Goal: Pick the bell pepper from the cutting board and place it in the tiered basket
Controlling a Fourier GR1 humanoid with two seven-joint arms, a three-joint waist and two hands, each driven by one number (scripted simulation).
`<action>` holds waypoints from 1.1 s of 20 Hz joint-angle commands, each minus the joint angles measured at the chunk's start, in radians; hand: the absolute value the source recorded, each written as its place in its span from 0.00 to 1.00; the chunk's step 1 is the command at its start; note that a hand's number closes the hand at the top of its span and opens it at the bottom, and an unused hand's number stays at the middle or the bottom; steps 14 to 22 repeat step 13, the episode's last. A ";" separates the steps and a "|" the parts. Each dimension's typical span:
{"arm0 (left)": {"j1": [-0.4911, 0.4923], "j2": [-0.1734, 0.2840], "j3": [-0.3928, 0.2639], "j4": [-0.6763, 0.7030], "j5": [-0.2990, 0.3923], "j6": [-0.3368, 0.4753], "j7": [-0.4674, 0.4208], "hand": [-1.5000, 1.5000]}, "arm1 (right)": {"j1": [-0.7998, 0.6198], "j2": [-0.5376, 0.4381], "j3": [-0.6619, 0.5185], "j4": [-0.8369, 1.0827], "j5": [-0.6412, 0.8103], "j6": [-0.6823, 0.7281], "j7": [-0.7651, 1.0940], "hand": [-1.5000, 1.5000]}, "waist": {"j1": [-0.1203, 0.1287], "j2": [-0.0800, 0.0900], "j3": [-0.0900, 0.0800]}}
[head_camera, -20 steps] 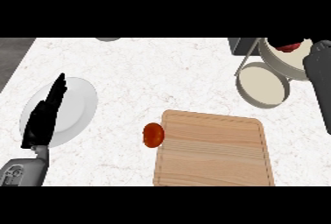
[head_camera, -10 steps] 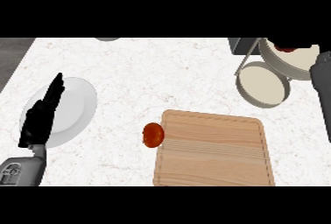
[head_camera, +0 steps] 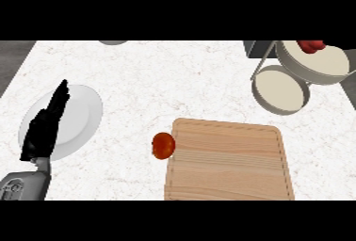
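Desk (head_camera: 181,75), white marbled top, carried all listed items. Cutting board (head_camera: 230,162), light wood with rounded corners, lay at lower centre to right, its lower edge cut off by the view. Red rounded object (head_camera: 163,145), orange-red, lay on the desk touching the board's left edge, off the board surface. White plate (head_camera: 78,117), round, lay at the left of the desk. Left robot hand (head_camera: 45,129), black, on a grey forearm (head_camera: 24,184) that entered from the lower left corner, was stretched over the plate with fingers straight and close together, pointing up and slightly right, holding nothing; it hid the plate's left portion. Tiered basket (head_camera: 299,75), at upper right, showed two round cream trays with grey rims: the lower tray (head_camera: 279,88) sat nearer the board, the upper tray (head_camera: 316,61) overlapped it from above and to the right and was partly cut by the view's right edge. Bell pepper (head_camera: 311,45), red, sat at the top rim of the upper tray, only partly visible. Right robot hand showed only partly, at the top right corner. A grey round item (head_camera: 112,42) showed only as a sliver at the top edge, identity not determinable.
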 commanded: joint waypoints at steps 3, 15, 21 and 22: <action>0.008 -0.005 0.010 -0.022 0.000 -0.001 0.027 0.50 | 0.143 -0.099 -0.135 -0.203 -0.161 0.159 0.079 0.00 | -0.015 -0.003 0.001; 0.040 0.010 0.028 -0.017 -0.024 0.003 -0.007 0.50 | 0.628 -0.116 -0.464 -0.576 -0.511 0.374 -0.065 0.00 | -0.035 -0.004 0.002; 0.040 0.010 0.028 -0.017 -0.024 0.003 -0.007 0.50 | 0.628 -0.116 -0.464 -0.576 -0.511 0.374 -0.065 0.00 | -0.035 -0.004 0.002; 0.040 0.010 0.028 -0.017 -0.024 0.003 -0.007 0.50 | 0.628 -0.116 -0.464 -0.576 -0.511 0.374 -0.065 0.00 | -0.035 -0.004 0.002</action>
